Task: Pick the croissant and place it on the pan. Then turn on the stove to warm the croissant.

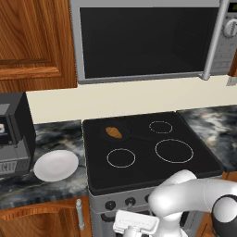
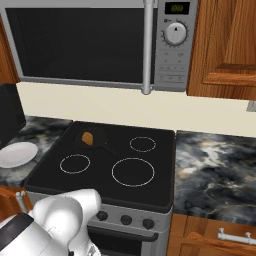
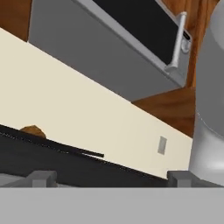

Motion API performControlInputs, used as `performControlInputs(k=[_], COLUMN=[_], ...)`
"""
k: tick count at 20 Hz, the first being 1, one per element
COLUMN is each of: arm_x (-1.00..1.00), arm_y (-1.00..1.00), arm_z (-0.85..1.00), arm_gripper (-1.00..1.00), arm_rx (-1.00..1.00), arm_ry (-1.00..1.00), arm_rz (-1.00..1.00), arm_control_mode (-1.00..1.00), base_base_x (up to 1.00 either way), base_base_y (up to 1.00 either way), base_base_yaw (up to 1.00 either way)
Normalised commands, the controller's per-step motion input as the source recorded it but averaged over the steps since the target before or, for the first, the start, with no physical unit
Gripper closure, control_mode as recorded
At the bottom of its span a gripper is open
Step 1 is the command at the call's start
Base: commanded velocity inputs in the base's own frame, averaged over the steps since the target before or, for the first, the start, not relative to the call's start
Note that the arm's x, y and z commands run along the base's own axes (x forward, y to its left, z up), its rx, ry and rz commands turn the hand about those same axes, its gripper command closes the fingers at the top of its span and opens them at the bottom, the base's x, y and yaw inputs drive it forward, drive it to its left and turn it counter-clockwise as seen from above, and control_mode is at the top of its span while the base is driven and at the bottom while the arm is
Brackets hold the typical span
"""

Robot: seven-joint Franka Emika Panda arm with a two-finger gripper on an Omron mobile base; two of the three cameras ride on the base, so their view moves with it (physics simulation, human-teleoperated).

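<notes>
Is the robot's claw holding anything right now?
No, nothing. The claw is open and empty, low in front of the stove. The croissant already sits in the pan at the back left.

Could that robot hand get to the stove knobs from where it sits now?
Probably yes. The gripper hangs low before the stove front, jaws open, near the knobs, with nothing between them.

No legible text or numbers anywhere. The microwave point(image 2: 100, 45) has a small display point(image 2: 180, 8) at the upper right of the right base view; its yellowish digits are too blurred to read.
</notes>
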Motion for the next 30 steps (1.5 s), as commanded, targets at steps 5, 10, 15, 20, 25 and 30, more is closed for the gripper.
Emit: performControlInputs(k=[5, 10, 15, 20, 25, 30], arm_x=[0.13, 0.18, 0.22, 0.15, 0.11, 0.13], arm_y=[-0.03, 0.0, 0.0, 0.0, 0.0, 0.0], arm_z=[-0.25, -0.19, -0.01, -0.03, -0.21, -0.24], arm_gripper=[-1.0, -1.0, -1.0, -1.0, -1.0, -1.0], arm_rx=[0.01, 0.02, 0.08, 0.09, 0.07, 0.05], arm_ry=[0.2, 0.19, 0.02, 0.0, 0.0, 0.0], arm_rz=[0.05, 0.05, 0.01, 0.0, 0.0, 0.0], arm_control_mode=[-1.0, -1.0, -1.0, -1.0, -1.0, -1.0], base_base_x=[0.0, 0.0, 0.0, 0.0, 0.0, 0.0], base_base_y=[0.0, 0.0, 0.0, 0.0, 0.0, 0.0], base_base_yaw=[0.0, 0.0, 0.0, 0.0, 0.0, 0.0])
